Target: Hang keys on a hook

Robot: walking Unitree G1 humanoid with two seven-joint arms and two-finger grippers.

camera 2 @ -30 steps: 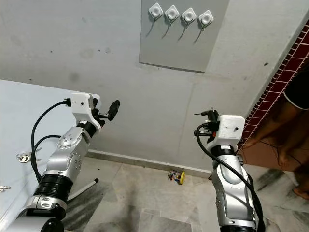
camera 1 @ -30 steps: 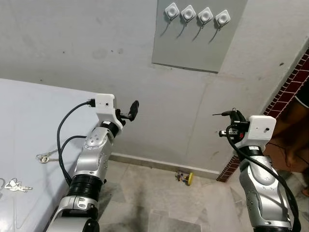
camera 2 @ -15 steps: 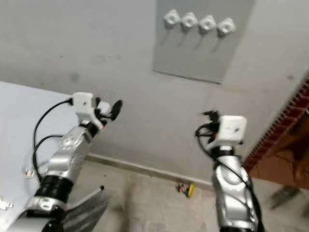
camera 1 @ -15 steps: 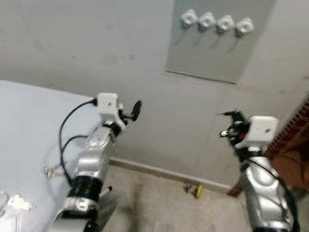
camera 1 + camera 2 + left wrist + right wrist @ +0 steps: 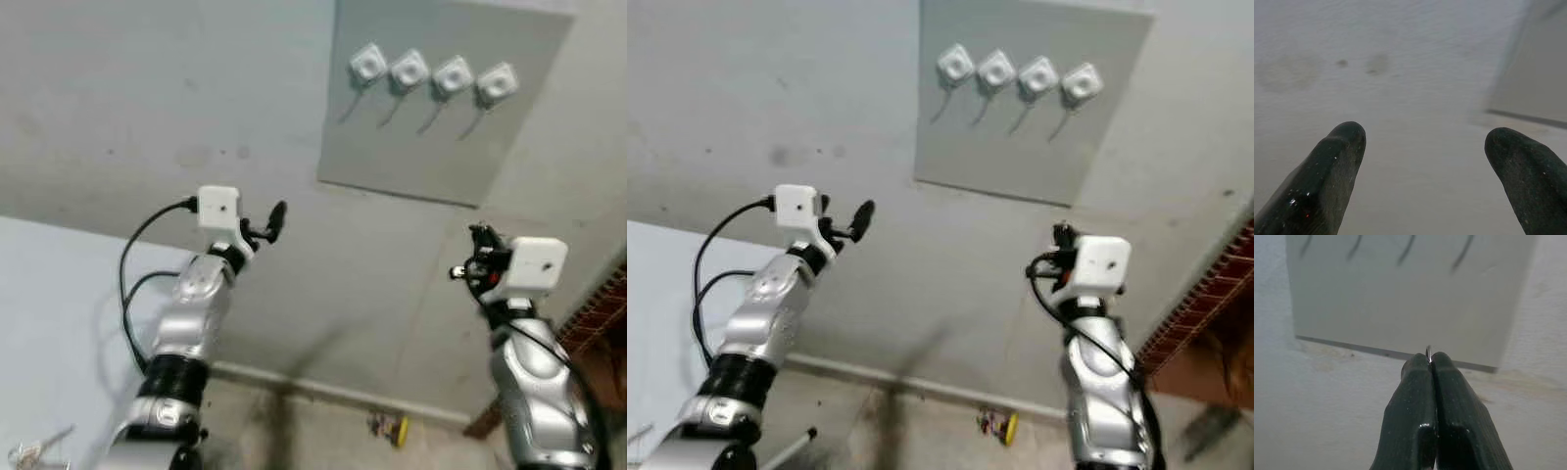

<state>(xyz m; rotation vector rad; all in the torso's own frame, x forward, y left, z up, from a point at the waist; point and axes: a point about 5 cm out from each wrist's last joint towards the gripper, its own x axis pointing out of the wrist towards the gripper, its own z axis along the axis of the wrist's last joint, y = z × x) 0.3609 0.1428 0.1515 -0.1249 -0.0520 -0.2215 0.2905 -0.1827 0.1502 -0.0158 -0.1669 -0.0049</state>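
Head view tilted upward, hooks [image 5: 431, 76] seemingly lower

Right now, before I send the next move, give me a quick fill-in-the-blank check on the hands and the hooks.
1. The grey panel on the wall carries ____ white hooks.
2. The fingers of the left hand are ____, with nothing between them.
3. The fingers of the right hand are pressed ____, with a thin sliver of metal at their tips.
4. The small yellow thing lies on the ____ at the foot of the wall.

Missing words: four; apart; together; floor
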